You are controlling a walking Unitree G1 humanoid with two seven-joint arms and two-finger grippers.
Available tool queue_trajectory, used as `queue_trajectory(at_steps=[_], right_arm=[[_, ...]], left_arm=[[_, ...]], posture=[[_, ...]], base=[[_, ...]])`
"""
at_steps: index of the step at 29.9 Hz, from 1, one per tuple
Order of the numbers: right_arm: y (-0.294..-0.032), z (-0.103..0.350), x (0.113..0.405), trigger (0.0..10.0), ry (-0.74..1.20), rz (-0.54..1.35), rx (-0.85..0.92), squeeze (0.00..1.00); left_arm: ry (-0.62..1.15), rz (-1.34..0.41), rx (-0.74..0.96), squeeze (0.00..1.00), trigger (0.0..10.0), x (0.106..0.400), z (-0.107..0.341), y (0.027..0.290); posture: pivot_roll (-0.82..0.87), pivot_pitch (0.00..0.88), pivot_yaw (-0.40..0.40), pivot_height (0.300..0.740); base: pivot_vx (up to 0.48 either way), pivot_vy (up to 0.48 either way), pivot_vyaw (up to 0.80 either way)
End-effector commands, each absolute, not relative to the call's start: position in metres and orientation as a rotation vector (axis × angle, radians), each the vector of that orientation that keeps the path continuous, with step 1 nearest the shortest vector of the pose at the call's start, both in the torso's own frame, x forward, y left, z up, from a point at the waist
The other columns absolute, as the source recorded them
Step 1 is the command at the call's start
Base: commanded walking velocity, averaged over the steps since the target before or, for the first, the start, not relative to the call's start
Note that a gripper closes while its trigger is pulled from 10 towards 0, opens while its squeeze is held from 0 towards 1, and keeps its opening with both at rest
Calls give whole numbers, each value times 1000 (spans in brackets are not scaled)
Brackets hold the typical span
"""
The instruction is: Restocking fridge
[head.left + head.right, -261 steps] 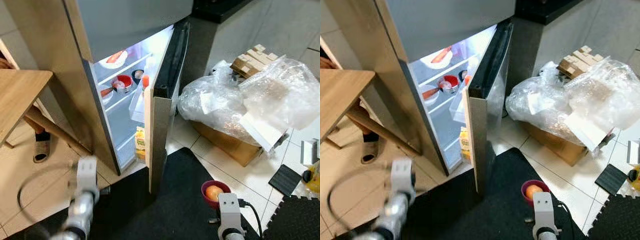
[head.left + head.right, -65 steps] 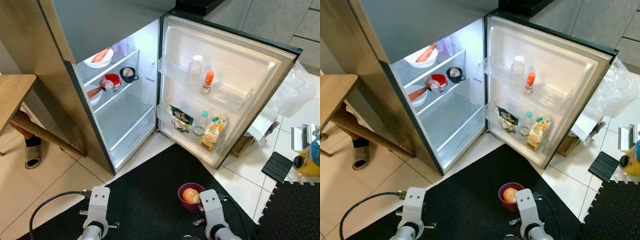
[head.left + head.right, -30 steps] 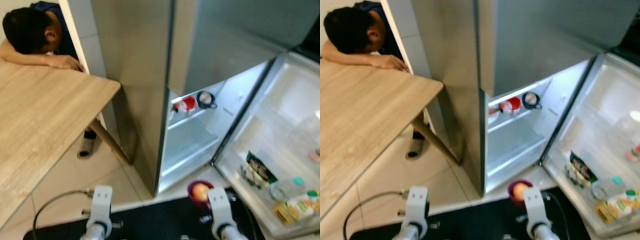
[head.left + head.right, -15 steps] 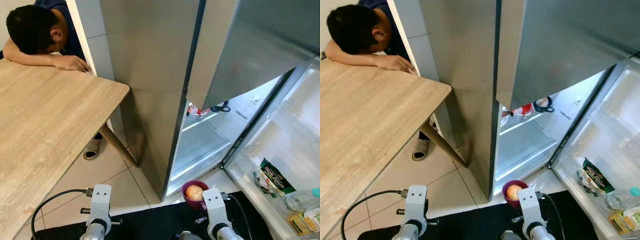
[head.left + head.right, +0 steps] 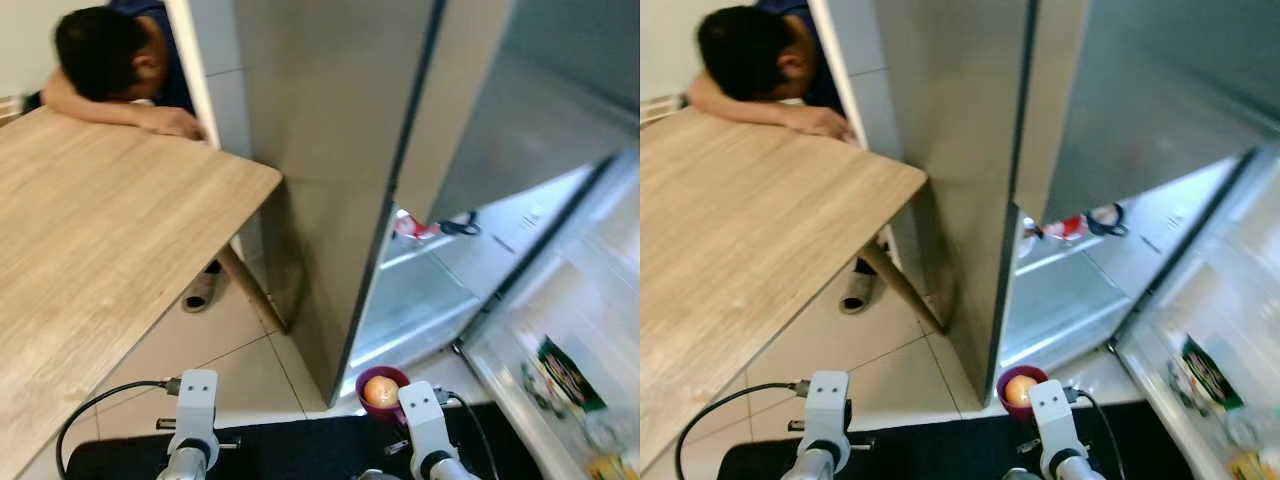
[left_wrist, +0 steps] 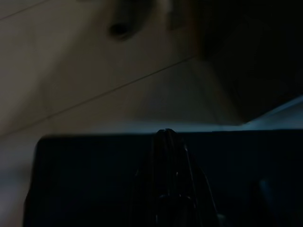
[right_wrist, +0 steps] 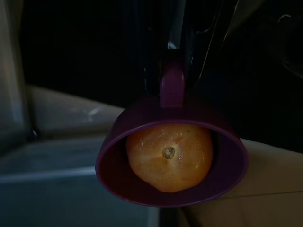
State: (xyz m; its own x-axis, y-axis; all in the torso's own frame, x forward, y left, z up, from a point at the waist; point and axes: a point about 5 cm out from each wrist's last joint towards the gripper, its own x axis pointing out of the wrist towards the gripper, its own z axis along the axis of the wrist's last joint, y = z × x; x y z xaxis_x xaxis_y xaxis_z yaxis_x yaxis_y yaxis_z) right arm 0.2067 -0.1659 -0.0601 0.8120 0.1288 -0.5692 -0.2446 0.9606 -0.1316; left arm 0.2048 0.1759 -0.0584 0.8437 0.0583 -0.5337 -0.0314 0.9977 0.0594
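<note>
A purple cup (image 7: 170,163) with a round orange fruit (image 7: 169,153) inside hangs from my right gripper (image 7: 172,66), which is shut on the cup's handle. In the eye views the cup (image 5: 381,390) sits low, just ahead of my right wrist (image 5: 420,430), near the fridge's bottom corner. The silver fridge (image 5: 340,150) has its lower door swung open to the right. A lit shelf holds a red bowl (image 5: 412,228) and a dark cup (image 5: 458,226). My left gripper (image 6: 166,139) hangs shut over a black mat.
A wooden table (image 5: 100,250) spreads on the left, with a person (image 5: 100,60) resting their head on it. A slipper (image 5: 203,290) lies by the slanted table leg (image 5: 255,295). A black mat (image 5: 300,450) covers the floor. The open door's shelves hold a dark packet (image 5: 560,370).
The fridge door, nearly shut at first, now stands wide open. The camera has swung left to take in the table and the person. The cup stays in my right gripper.
</note>
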Motion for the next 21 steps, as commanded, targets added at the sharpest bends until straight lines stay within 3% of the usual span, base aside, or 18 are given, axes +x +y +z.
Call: queue_trajectory(at_steps=[1, 21], right_arm=[[-173, -59, 207, 10000, 584, 162, -199, 0], [-174, -59, 207, 10000, 584, 158, -211, 0]], left_arm=[[573, 57, 46, 0, 10000, 202, -60, 178], [576, 72, 35, 0, 10000, 203, -60, 179]], posture=[[-141, 142, 21, 731], [-139, 143, 19, 731]], base=[[0, -345, 0], [0, -347, 0]])
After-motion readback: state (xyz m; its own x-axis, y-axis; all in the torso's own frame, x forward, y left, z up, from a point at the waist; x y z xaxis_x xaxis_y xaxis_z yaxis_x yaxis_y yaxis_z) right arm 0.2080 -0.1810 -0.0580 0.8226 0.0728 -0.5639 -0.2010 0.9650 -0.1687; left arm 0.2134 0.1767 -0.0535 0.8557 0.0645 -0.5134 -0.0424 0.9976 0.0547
